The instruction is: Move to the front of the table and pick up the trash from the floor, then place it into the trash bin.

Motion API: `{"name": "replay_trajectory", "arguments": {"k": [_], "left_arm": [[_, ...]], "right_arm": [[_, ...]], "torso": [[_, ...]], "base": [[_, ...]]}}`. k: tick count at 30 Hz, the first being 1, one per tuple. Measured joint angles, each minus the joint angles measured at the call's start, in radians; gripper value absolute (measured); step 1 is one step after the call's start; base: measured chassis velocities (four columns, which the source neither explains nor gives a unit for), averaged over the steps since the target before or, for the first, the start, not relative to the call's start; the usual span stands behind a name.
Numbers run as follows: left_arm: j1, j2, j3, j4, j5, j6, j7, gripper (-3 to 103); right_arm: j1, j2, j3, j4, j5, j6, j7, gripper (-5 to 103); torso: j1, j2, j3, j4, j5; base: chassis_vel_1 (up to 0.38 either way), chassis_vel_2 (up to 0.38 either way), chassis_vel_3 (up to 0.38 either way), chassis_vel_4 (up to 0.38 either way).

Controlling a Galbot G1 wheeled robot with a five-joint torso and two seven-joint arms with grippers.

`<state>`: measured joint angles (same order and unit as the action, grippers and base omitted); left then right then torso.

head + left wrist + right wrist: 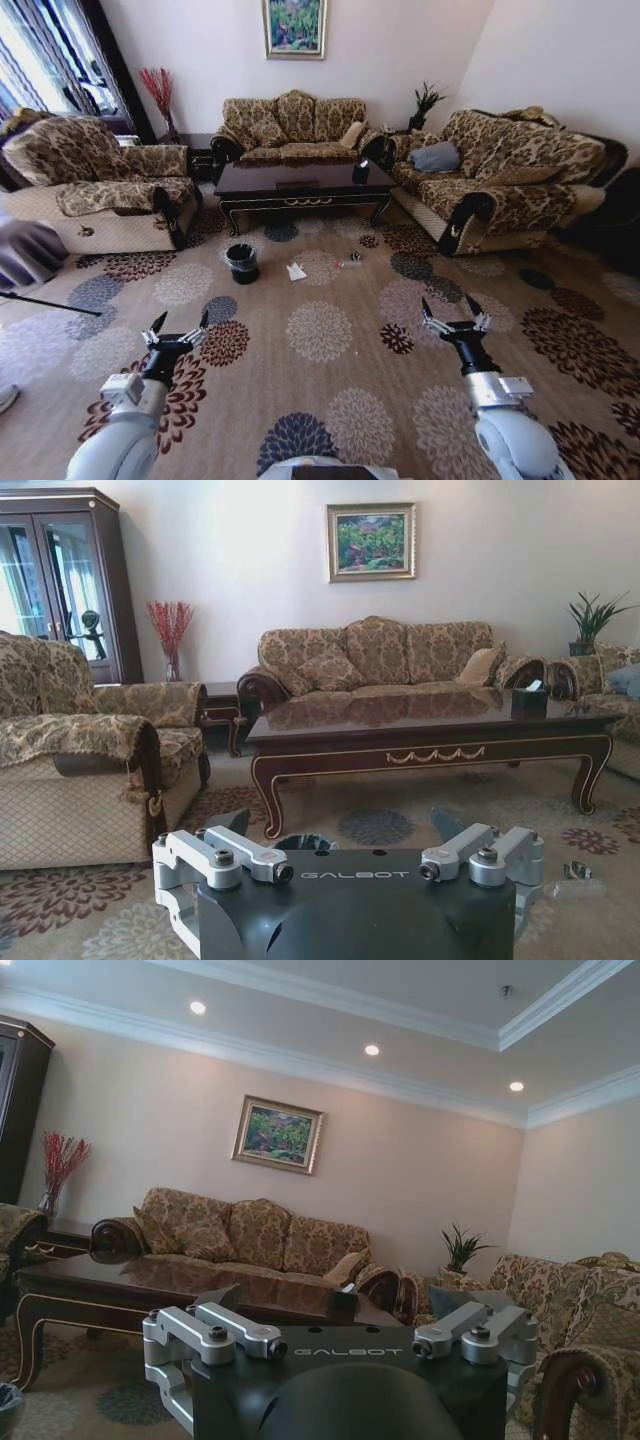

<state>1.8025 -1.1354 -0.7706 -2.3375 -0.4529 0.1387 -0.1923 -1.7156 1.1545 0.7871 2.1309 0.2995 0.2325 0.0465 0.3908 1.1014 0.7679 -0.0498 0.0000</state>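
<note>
Lying on the patterned carpet [330, 400] in front of the table [300, 185], the trash is well ahead of me: a white paper piece [296, 271] nearest the bin, a clear wrapper with a red tip [349, 262] a little to its right, and a tiny dark ball [356, 256] just beside that. The trash bin [241, 263] stands on the floor to the left of the paper, near the table's front left leg, its bag liner showing at the rim.

My left gripper [179, 330] is held high above the carpet on my left side with its fingers spread apart and nothing between them; my right gripper [454, 315] does the same on my right. Both are well short of the litter, so I judge that the approach is not finished.

What worries me is the carpet itself. Its pale and dark medallions sit all around the pieces, and I could easily mistake a blotch for the ball or lose the clear wrapper against the weave. The ball may roll away if a fingertip nudges it. The paper lies flat, so I might scrape the pile and close on nothing. Driving in, my base could run over a piece or push the light bin aside, and bending down near the table puts its edge and curved legs close to my arms. The sofa [505, 180] on my right limits how far that arm can swing.
</note>
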Motion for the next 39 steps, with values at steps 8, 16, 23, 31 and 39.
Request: {"name": "replay_trajectory", "arguments": {"k": [8, 16, 23, 31, 39], "left_arm": [[0.001, -0.008, -0.004, 0.002, 0.0, 0.002, -0.004, 100], [0.004, -0.013, -0.011, 0.004, -0.008, 0.005, -0.005, 100], [0.013, -0.019, -0.016, 0.01, -0.01, 0.005, -0.006, 100], [0.011, -0.024, -0.016, 0.011, -0.006, 0.005, -0.008, 100], [0.015, -0.028, -0.016, 0.01, -0.005, 0.006, -0.008, 100]], "right_arm": [[-0.005, 0.012, -0.004, -0.013, 0.064, 0.028, -0.029, 100], [-0.006, 0.012, -0.004, -0.015, 0.062, 0.03, -0.03, 100], [-0.005, 0.017, -0.005, -0.021, 0.054, 0.032, -0.023, 100], [-0.005, 0.012, -0.005, -0.021, 0.042, 0.064, -0.039, 100], [-0.006, 0.017, -0.007, -0.029, 0.04, 0.068, -0.038, 100]], "torso": [[-0.018, -0.042, -0.024, 0.0, 0.0], [-0.039, -0.087, -0.048, 0.0, 0.0002], [-0.047, -0.105, -0.058, -0.0001, -0.0007], [-0.065, -0.146, -0.081, -0.0003, 0.0004], [-0.082, -0.184, -0.101, -0.0003, -0.0003]], "base": [[0.0, 0.0, 0.0, 0.0], [0.038, 0.031, -0.043, -0.047], [0.107, 0.094, -0.092, -0.093], [0.04, 0.034, -0.022, -0.023], [0.0, 0.0, 0.0, 0.0]]}}
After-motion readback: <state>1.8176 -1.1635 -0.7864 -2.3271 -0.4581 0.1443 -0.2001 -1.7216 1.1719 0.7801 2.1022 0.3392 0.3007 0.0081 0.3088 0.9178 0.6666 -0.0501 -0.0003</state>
